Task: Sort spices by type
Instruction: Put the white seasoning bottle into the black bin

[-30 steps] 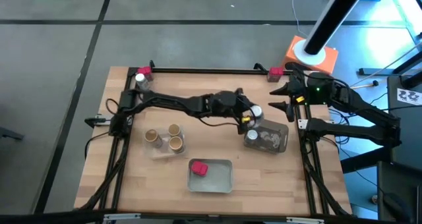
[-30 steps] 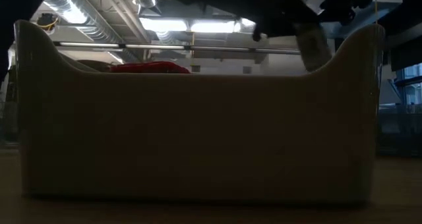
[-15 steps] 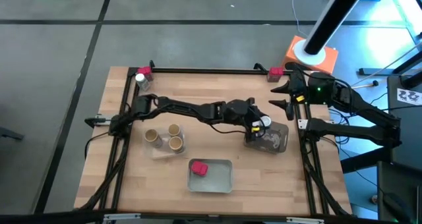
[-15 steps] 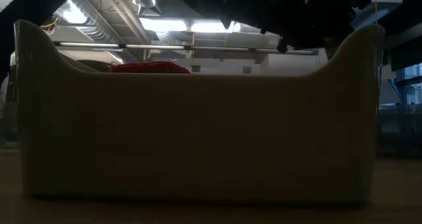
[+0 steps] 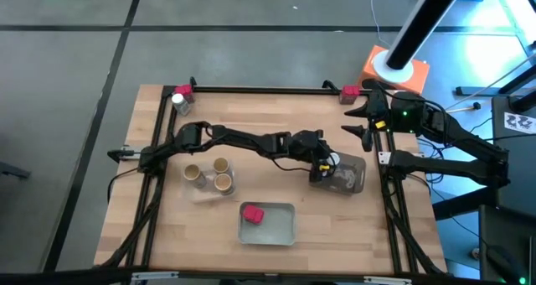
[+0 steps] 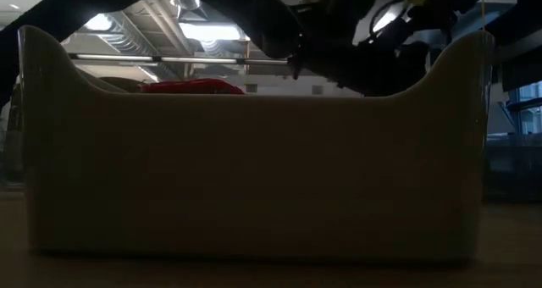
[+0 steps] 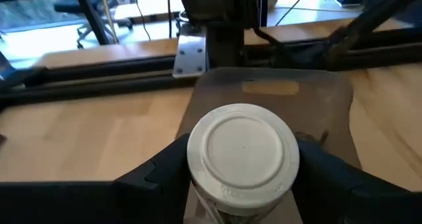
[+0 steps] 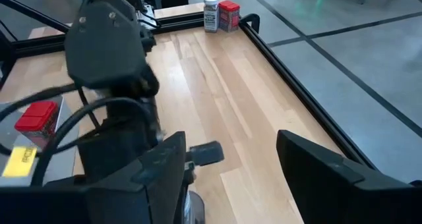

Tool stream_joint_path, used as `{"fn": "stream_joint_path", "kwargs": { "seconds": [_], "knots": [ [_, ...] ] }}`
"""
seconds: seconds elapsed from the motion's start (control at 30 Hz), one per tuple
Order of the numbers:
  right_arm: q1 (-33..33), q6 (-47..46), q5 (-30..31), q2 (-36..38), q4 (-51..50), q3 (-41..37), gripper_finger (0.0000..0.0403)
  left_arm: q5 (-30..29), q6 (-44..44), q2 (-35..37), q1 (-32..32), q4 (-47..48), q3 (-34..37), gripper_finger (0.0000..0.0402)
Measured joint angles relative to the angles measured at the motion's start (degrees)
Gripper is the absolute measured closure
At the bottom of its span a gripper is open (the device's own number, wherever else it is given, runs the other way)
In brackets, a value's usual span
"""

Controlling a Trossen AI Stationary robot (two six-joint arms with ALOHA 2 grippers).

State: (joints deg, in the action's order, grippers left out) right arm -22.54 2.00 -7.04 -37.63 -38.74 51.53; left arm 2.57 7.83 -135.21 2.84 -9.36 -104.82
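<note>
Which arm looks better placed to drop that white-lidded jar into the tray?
The left. Its end effector holds the white-lidded jar right over the clear tray, while the right end effector waits at the table's edge.

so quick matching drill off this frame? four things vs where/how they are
Things:
1. left pincer
2. right pincer
3. cork cylinders
4. red packet

Places/states:
A. in the near middle tray
B. open, holding nothing, at the table's right edge
C. shut on a white-lidded jar at the right tray
D. standing together in the left tray

Pairs: 1-C, 2-B, 3-D, 4-A
</note>
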Motion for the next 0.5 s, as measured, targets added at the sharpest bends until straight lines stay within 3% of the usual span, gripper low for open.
{"fn": "stream_joint_path", "kwargs": {
  "seconds": [0.5],
  "knots": [
    [0.0,0.0,0.0,0.0,-0.3,0.0,0.0164,0.4,-1.4,-1.9,0.6,-1.5,-0.2,0.0201]
  ]
}}
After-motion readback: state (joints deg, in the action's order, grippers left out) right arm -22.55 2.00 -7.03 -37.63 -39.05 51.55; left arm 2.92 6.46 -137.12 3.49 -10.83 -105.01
